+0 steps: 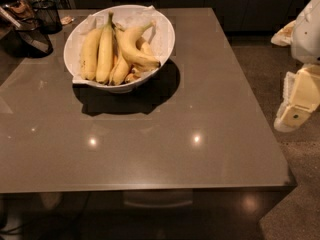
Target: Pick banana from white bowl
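The white bowl stands at the back left of the grey table, lined with white paper and holding several yellow bananas. The banana is the strongly curved one on the right side of the pile, its pale stem pointing up right and its dark tip near the bowl's right rim. Straighter bananas lie to its left. The gripper is at the far right, off the table's right edge and well away from the bowl, hanging below the white arm.
A dark mesh cup and other dark items stand at the table's back left corner. The table stretches toward the front with its near edge low in the view. Speckled floor lies to the right.
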Controlling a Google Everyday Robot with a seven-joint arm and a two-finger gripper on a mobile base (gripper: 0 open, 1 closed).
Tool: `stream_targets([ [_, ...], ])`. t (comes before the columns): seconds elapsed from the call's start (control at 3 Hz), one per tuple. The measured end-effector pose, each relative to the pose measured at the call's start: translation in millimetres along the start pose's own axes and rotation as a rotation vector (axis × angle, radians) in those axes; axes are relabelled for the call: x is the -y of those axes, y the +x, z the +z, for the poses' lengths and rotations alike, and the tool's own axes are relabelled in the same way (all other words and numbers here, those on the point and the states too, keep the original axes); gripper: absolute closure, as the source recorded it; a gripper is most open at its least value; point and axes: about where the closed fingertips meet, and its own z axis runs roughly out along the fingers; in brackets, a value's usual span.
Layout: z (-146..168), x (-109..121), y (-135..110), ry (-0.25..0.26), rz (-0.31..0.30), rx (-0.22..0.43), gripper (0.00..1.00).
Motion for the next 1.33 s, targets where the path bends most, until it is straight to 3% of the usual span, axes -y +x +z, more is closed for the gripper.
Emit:
stream_targets([
  [0.33,-2,-1,-2,0.006,-0.002,-0.001,0.00],
  [1.0,-3,-1,-37,0.054,-0.069,-0.096,0.00],
  [1.33,-6,1,-38,0.069,-0.071,-0.094,0.00],
])
